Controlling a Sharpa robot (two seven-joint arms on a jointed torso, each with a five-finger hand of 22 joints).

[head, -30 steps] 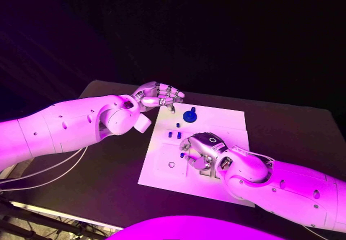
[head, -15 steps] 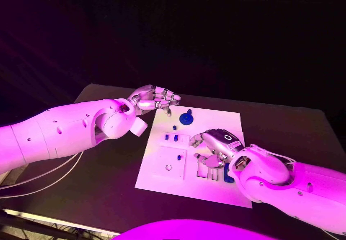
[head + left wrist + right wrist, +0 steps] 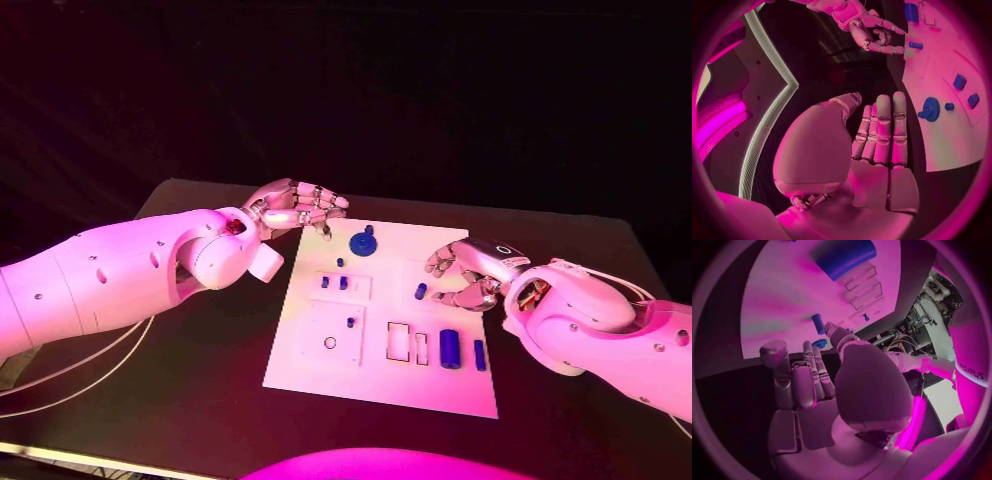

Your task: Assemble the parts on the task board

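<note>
- Centrally, the task board (image 3: 382, 370) lies flat on the black surface (image 3: 577, 250), with small blue parts scattered over it.
- At the board's far edge stands a round blue part (image 3: 362, 243) with a peg rising from it; nearer, two small square parts (image 3: 335, 283) sit side by side.
- A short blue cylinder (image 3: 420, 291) lies loose on the board's middle, just beside the right hand.
- Two longer blue cylinders (image 3: 451, 347) lie side by side toward the near right, next to rectangular slots (image 3: 400, 341).
- The right hand (image 3: 469, 275) hovers at the board's right edge, fingers (image 3: 440, 262) curled inward but apart, holding nothing.
- The left hand (image 3: 296, 208) hangs over the board's far left corner, fingers (image 3: 882, 127) held slightly curled and close together, empty.
</note>
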